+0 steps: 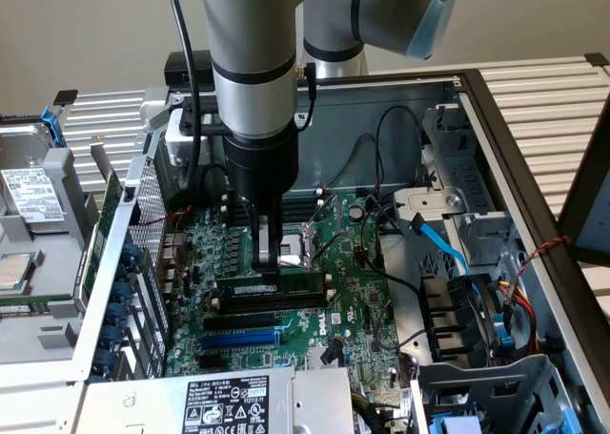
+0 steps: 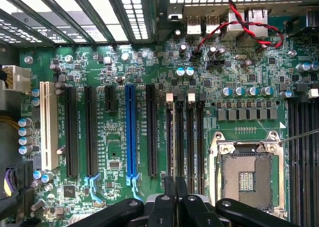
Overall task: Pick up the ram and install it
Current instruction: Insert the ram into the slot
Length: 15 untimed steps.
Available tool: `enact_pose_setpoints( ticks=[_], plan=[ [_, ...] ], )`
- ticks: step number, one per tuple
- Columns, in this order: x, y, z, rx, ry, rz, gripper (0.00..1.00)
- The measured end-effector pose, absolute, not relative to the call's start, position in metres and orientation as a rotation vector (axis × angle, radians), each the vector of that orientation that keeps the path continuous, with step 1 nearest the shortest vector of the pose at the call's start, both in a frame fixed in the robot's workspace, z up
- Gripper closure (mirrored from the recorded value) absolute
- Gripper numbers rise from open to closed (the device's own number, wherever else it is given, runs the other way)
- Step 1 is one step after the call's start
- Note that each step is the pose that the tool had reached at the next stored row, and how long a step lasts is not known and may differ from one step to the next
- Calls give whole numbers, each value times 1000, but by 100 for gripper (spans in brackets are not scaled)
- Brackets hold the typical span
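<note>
Within the open computer case (image 1: 381,119), we see the end effector (image 1: 270,267) clamped narrowly on the ram (image 1: 297,286), which seemingly stands in a black memory slot (image 1: 250,303) on the motherboard (image 1: 348,262).

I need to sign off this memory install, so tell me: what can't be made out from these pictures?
Exterior view: whether the ram is fully seated in its slot; the gripper covers its middle, and the end latches are too small to judge.
Exterior view: the print on the ram's white label, too small to read.
Wrist view: the near ends of the memory slots, covered by the jaws and cut off by the picture's edge.
</note>
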<state>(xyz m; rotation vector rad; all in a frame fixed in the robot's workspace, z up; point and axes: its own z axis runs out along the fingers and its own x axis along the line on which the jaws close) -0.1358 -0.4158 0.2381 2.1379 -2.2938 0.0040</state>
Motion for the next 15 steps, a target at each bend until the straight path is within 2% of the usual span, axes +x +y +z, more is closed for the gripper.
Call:
enact_pose_setpoints(
  ticks=[15],
  plan=[
    [-134, -416, 238, 2135, -2290, -3, 88]
  ],
)
